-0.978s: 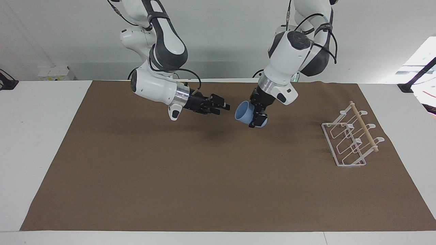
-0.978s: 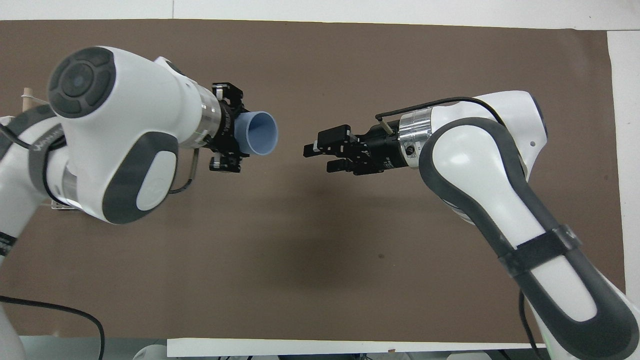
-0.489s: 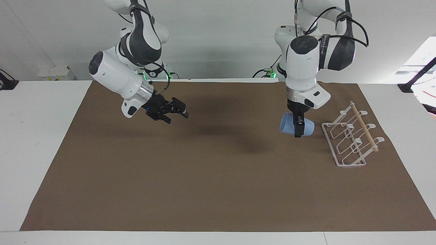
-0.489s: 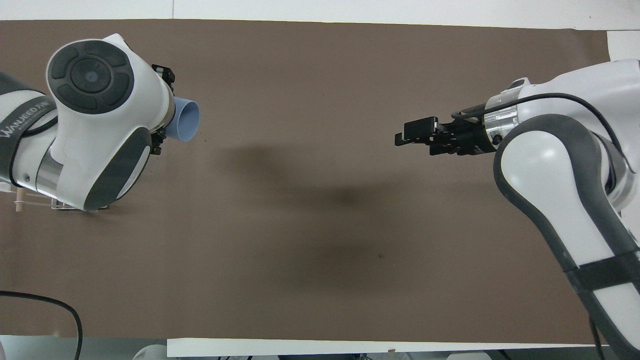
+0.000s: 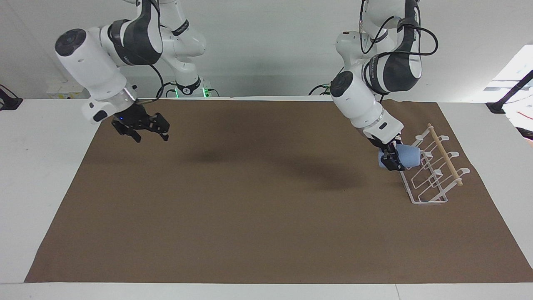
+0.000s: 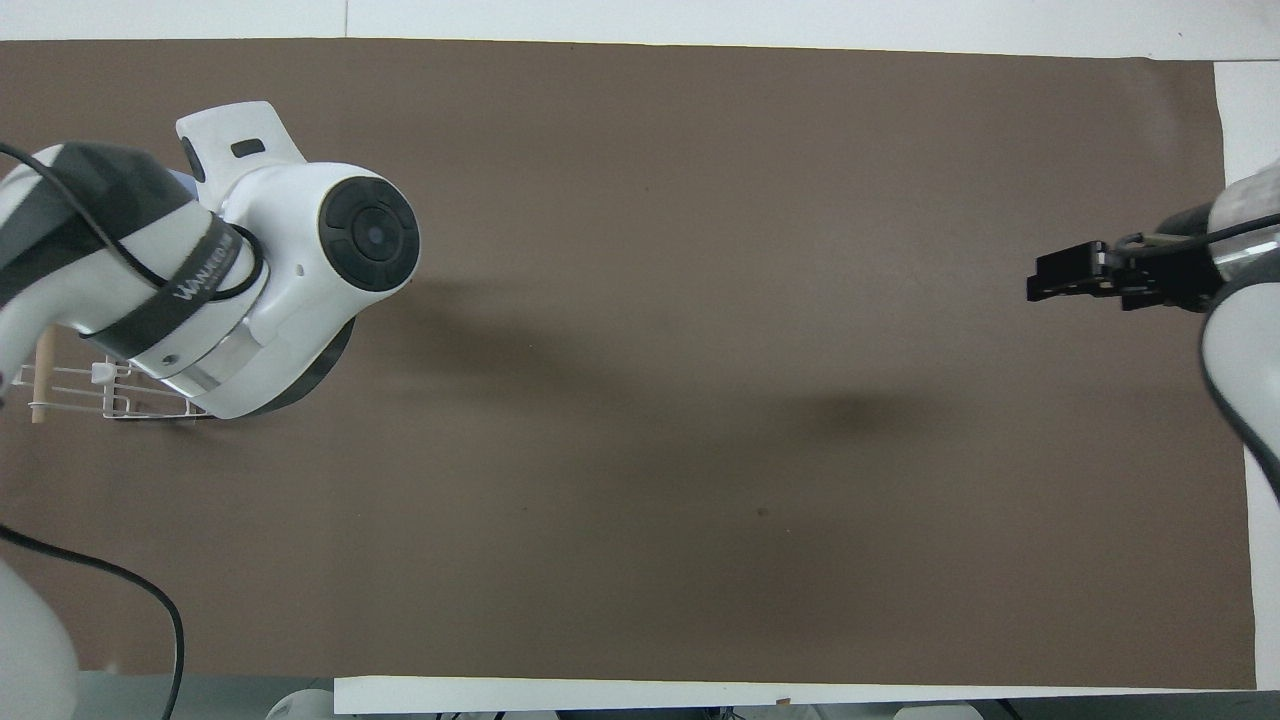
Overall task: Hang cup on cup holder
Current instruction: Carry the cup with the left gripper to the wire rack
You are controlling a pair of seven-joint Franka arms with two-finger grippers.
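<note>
A white wall is closing off the scene at the robots' end, and in front of it a white bench (image 5: pixel 41 187) is carrying a large brown mat (image 5: pixel 250 216) that is covering most of its top. Toward the left arm's end of the mat, a white wire cup holder (image 5: pixel 429 171) is standing with a light wooden dowel (image 5: pixel 444 154) running across the top of its slanted prongs.

The left arm is reaching down from its base to the end of the rack nearer the robots. The left gripper (image 5: pixel 393 160) is hanging there, its fingers clamping on the light-blue cup (image 5: pixel 406 156). The cup is lying tilted on its side in the air, one end pointing into the prongs of the holder; whether it is touching the wire cannot be told. In the overhead view the left arm's own body is hiding both the cup and the gripper, with only a corner of the rack (image 6: pixel 90 390) showing beneath it.

The right arm is drawing back toward its own end of the bench. The right gripper (image 5: pixel 143 129) is passing over the edge of the mat there, its fingers standing apart and holding nothing.
</note>
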